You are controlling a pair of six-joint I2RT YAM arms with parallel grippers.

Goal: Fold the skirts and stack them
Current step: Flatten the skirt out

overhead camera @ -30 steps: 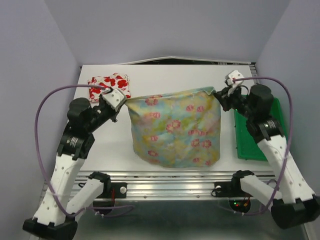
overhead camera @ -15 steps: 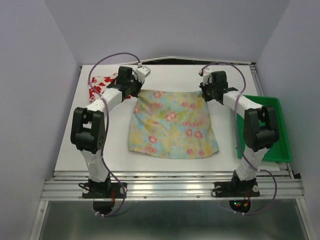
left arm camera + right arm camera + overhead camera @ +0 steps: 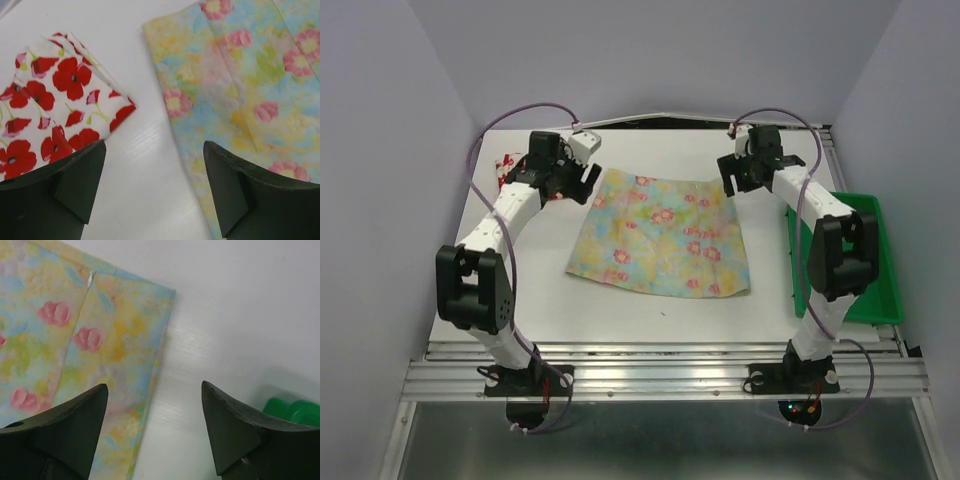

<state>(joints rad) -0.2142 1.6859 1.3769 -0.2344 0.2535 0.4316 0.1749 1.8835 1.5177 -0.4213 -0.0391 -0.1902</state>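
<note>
The pale yellow skirt [image 3: 660,235] with its pastel floral print lies spread flat on the white table, also in the left wrist view [image 3: 240,90] and the right wrist view [image 3: 75,340]. The white skirt with red flowers [image 3: 55,100] lies folded at the far left, mostly hidden behind my left arm from above [image 3: 506,165]. My left gripper [image 3: 580,184] [image 3: 155,145] hangs open over bare table between the two skirts, at the pastel skirt's far left corner. My right gripper [image 3: 731,180] [image 3: 154,385] is open above that skirt's far right edge. Neither holds anything.
A green plastic tray [image 3: 885,260] stands along the table's right edge, and a bit of it shows in the right wrist view [image 3: 292,410]. Grey walls close in the back and both sides.
Both grippers carried the pastel skirt to the far side, laid it flat and opened, letting go of its corners. Both arms now stretch far out over the table.
</note>
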